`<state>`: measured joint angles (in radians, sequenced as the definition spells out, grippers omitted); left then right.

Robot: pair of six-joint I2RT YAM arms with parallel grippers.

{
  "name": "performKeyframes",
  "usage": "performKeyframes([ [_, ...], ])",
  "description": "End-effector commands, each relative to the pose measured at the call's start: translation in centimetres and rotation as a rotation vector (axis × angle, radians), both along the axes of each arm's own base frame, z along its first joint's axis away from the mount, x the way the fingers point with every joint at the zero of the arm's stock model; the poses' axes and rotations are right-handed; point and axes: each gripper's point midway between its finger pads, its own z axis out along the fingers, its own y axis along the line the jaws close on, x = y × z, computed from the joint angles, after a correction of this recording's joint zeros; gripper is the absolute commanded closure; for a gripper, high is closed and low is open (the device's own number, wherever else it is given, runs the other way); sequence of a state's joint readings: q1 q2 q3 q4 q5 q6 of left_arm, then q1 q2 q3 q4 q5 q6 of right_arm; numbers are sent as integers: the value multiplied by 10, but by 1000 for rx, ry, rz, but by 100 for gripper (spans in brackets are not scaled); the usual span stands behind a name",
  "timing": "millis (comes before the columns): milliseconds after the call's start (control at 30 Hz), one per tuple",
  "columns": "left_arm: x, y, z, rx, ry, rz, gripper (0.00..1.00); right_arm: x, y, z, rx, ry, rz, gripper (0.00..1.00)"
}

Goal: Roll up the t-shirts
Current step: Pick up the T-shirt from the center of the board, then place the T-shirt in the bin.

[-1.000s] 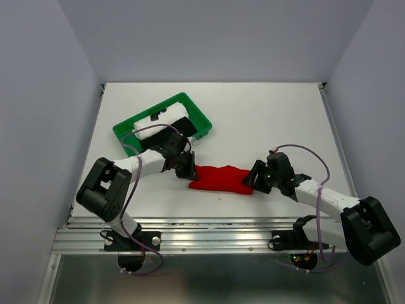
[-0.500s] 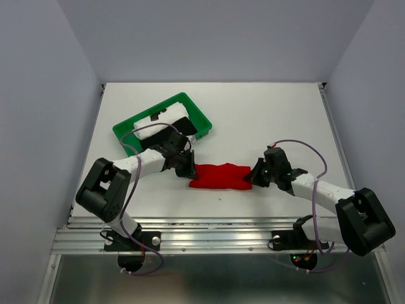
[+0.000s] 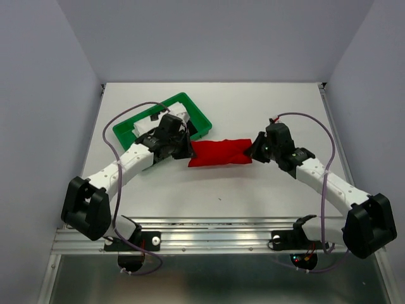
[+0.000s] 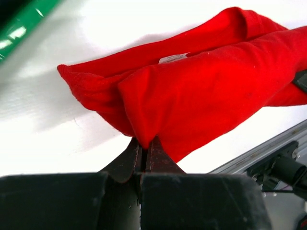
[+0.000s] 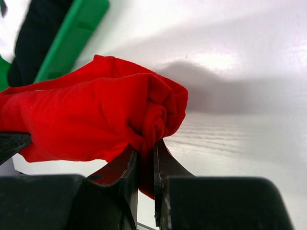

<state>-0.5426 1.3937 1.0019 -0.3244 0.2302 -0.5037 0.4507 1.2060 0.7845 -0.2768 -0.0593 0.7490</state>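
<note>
Both pairs of jaws are clamped on cloth. We see the left jaws pinched tight on a fold at the left end of the red t-shirt (image 3: pixel 219 152), their tips pressed together with only the fabric between them. The right jaws grip the bunched right end of the same shirt, where the cloth (image 5: pixel 158 115) is twisted into a knot of folds just above the tips.

From above, we find the red t-shirt drawn out as a thick, loosely rolled band between the two arms, running left to right over the middle of the tabletop (image 3: pixel 266 107). In the left wrist view a small white label shows on its upper fold (image 4: pixel 201 96). Its shadow falls on the surface beneath, and the shirt hangs clear of it.

Just beside its left end sits the green tray (image 3: pixel 197 119), holding the white t-shirt (image 3: pixel 140 130) and the black t-shirt (image 5: pixel 38 38).
</note>
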Motion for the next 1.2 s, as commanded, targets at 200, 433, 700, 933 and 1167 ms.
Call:
performKeyframes([
  [200,61,66,88,49,-184,176,100,77,46,85,25,-174,146,99],
  [433,94,124,109,102,-224,335,100,157,99,99,10,-215,289,99],
  [700,126,182,100,137,-230,533,100,228,158,98,47,-333,451,99],
  [933,142,201,82,159,-230,596,100,277,192,80,67,-479,495,99],
  [1167,157,214,63,163,-200,625,100,294,217,63,148,-541,517,99],
])
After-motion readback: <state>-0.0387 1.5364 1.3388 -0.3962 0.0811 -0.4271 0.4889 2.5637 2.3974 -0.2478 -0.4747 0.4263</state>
